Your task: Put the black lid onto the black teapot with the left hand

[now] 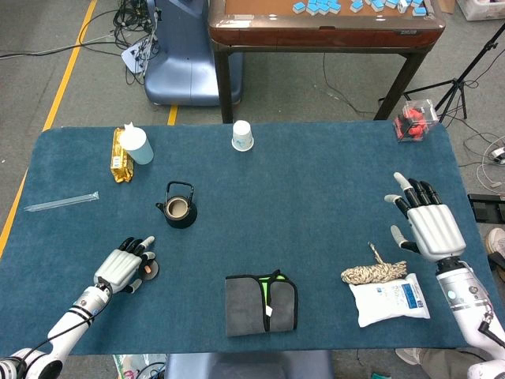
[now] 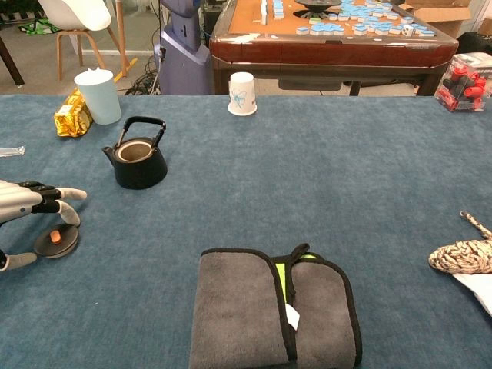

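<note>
**Inspector:** Start at the left edge. What is the left hand (image 1: 120,271) doing?

**Assistant:** It is low beside the lid (image 2: 56,241), thumb and finger at opposite sides of it and partly spread. The lid lies flat on the worktop (image 1: 316,205), its orange knob up. Its rim is between thumb and finger, which touch it. I judge the pose is set to grip the lid by its rim, from the sides.

**Inspector:** And the teapot (image 1: 180,207)?

**Assistant:** At about 1 o'clock from the lid, near but apart. It stands upright, mouth open, bail handle raised. That handle arches over the mouth, so the lid will likely have to go in under or beside it.

**Inspector:** Behind the teapot?

**Assistant:** At 11 o'clock, a pale cup (image 1: 138,146) touching a gold packet (image 1: 119,155). A clear tube (image 1: 61,202) lies at the far left edge. A white paper cup (image 1: 242,135) sits at 1 o'clock, at the back edge. None lies between lid and pot.

**Inspector:** Centre and right?

**Assistant:** A folded grey cloth (image 1: 261,303) at the near edge. Further right, a rope bundle (image 1: 373,272) rests against a white pack (image 1: 390,299). The right hand (image 1: 427,224) hangs above the worktop, fingers spread, holding nothing, well away, as suits a left-hand task.

**Inspector:** Status?

**Assistant:** Lid not yet lifted.
</note>
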